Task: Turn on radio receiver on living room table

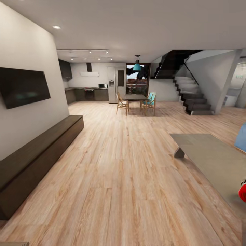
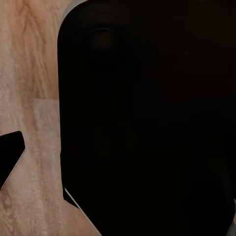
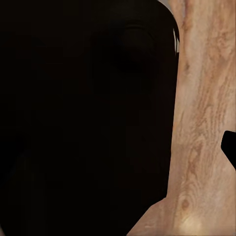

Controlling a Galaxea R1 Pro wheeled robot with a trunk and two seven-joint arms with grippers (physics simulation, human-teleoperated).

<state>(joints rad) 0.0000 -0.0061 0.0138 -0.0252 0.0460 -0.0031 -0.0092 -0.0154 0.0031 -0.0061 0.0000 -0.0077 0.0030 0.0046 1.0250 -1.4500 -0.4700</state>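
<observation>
The radio receiver (image 1: 243,192) peeks in at four o'clock, on the near end of the table (image 1: 212,160). Swing the base right and roll close before lifting an arm (whether the grippers are open, I can't tell)

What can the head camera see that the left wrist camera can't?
The head view takes in the room: the low grey table at the right, a red bit of the radio receiver at the picture's right edge, a wall TV, a long dark bench, a dining table with chairs, a kitchen and stairs. The left wrist view sits close to a big dark shape, too dark to identify. Both show the light wood floor.
</observation>
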